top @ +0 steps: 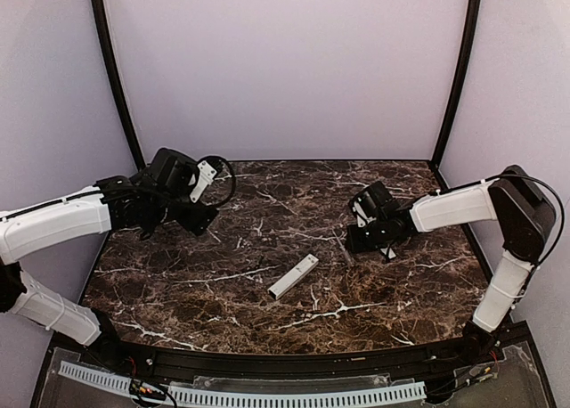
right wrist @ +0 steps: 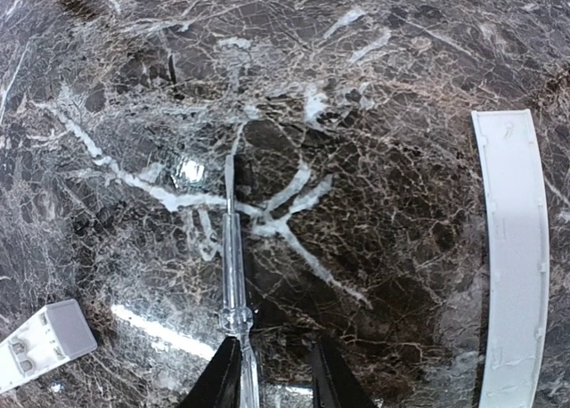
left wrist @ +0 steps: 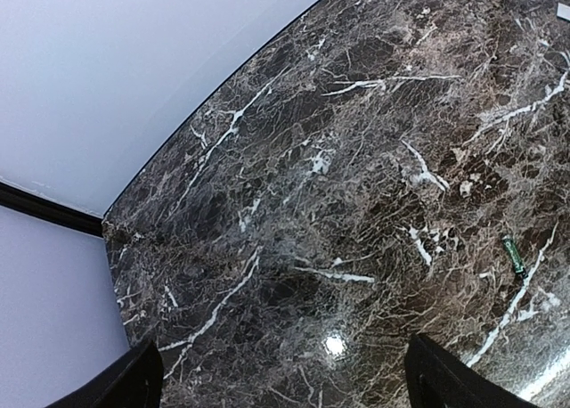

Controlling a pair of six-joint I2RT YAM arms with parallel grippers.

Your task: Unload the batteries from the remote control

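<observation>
Dark counter (top: 178, 292). Left fingers (left wrist: 138, 386) spread wide, holding nothing; right fingers (right wrist: 331, 381) a little apart. White remote control (top: 293, 276) lying flat between the two, touched by neither. Clear only from right wrist: pale cover (right wrist: 512, 257) beside those fingers, thin clear tool (right wrist: 232, 257) against one. Only from left wrist: tiny green battery (left wrist: 514, 257) ahead.

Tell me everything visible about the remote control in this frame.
The remote control is a slim white plastic-looking bar lying flat and diagonal near the middle of the marble table. Its end nearer the arms looks dark, likely an open recess. The right wrist view catches one squared end. Only the table touches it.
</observation>
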